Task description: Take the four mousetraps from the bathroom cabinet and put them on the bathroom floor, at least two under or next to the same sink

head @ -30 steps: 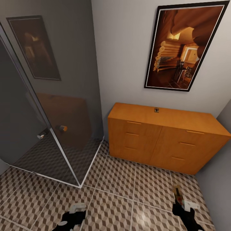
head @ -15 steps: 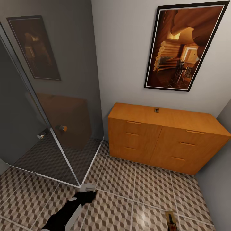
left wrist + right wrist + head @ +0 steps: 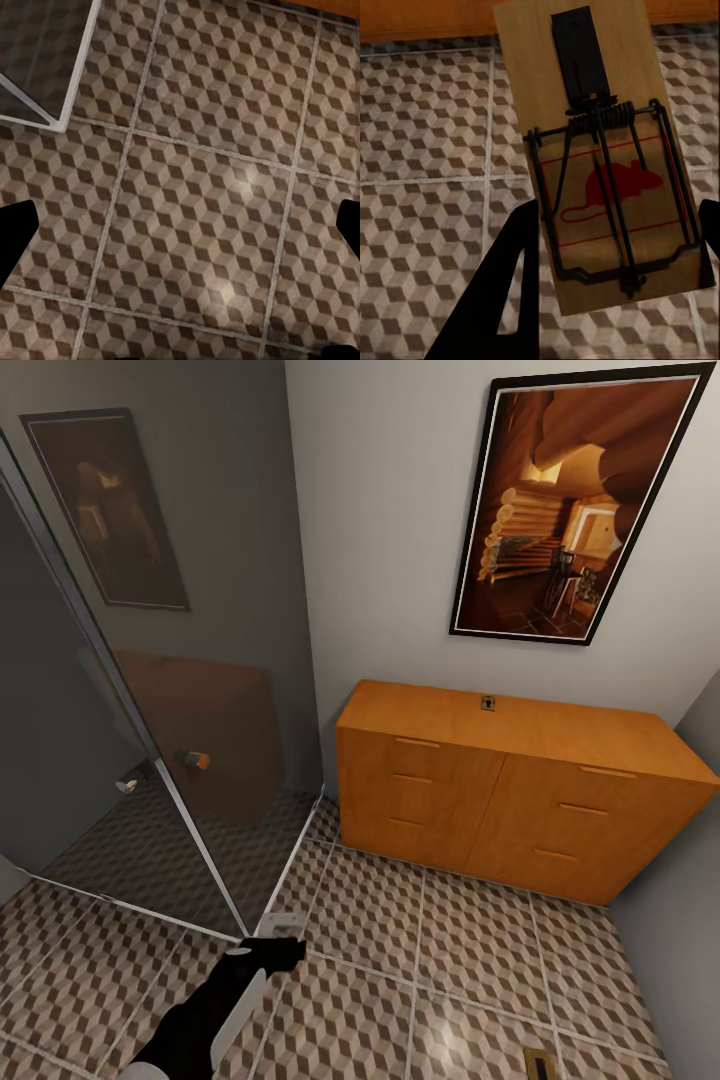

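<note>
- Down at the near left, the left arm reaches forward over the bathroom floor (image 3: 420,930), its left gripper (image 3: 277,932) close to the shower's glass corner (image 3: 235,920); its fingers stand wide apart with bare tile between them.
- At the near right, the right gripper (image 3: 615,247) is clamped on a mousetrap (image 3: 607,157), held flat above the tiles, its tip (image 3: 536,1060) peeking in at the near edge.
- Against the far wall, the cabinet (image 3: 510,790) stands closed, one small dark object (image 3: 488,703) on its top.

Home bathroom: glass shower enclosure (image 3: 150,760), patterned floor tiles (image 3: 400,960), wooden cabinet (image 3: 510,790).
</note>
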